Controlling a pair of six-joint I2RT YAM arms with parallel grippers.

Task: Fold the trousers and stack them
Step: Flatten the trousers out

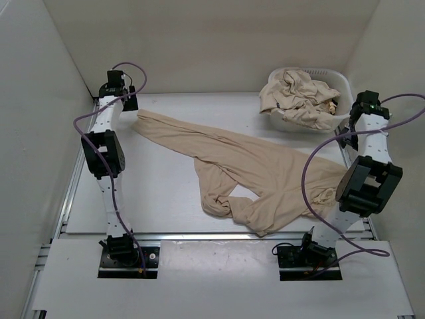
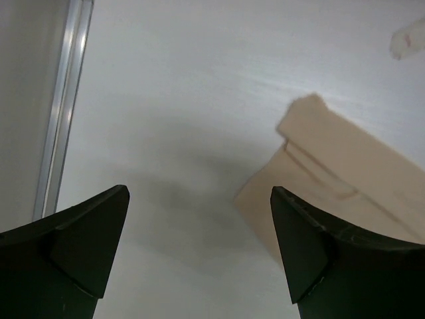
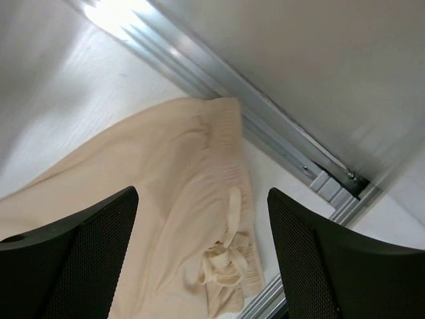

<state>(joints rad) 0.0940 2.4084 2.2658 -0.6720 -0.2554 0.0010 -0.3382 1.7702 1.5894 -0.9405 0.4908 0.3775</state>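
One pair of beige trousers [image 1: 265, 176] lies spread across the table. One leg runs out straight to the far left; the other is bunched near the front middle [image 1: 226, 203]. My left gripper [image 2: 199, 189] hangs open over bare table, and the straight leg's hem [image 2: 332, 173] lies just to its right, under the right finger [image 2: 312, 246]. My right gripper [image 3: 202, 191] is open above the waistband [image 3: 222, 146] and its knotted drawstring [image 3: 226, 262], gripping nothing.
A white laundry basket [image 1: 340, 82] at the back right holds crumpled beige fabric [image 1: 295, 96]. Aluminium rails edge the table on the left [image 2: 63, 113] and right [image 3: 279, 126]. Pale walls close in the left, back and right sides.
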